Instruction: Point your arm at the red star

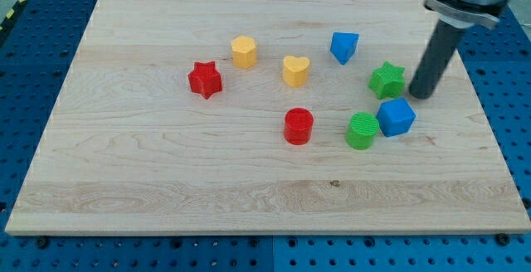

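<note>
The red star [205, 80] lies on the wooden board [166, 172], left of centre. My tip [419, 96] is far to the view's right of it, just right of the green star [387, 80] and just above the blue cube [396, 117]. The rod rises from the tip toward the view's top right. Several blocks lie between the tip and the red star.
A yellow hexagon block [243, 51] sits up and right of the red star. A yellow heart [295, 70], a blue triangular block [343, 46], a red cylinder [299, 126] and a green cylinder [362, 131] lie across the middle. A blue perforated table [33, 73] surrounds the board.
</note>
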Available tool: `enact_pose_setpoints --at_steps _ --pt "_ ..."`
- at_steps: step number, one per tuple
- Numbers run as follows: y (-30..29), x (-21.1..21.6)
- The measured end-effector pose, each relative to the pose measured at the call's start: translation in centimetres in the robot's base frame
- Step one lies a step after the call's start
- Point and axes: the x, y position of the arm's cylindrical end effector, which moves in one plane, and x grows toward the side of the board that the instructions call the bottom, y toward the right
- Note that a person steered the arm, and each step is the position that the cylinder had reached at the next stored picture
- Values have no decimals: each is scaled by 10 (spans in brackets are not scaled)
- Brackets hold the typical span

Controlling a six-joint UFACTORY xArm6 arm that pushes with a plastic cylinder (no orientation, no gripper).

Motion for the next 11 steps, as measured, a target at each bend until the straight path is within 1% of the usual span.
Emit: enact_pose_setpoints --at_steps 1,2,3,4,8,9,11 --pt "32 46" --pt "44 77" --pt "39 93" --pt "9 96" --pt "-156 97" --pt "-173 95" --pt "-173 95"
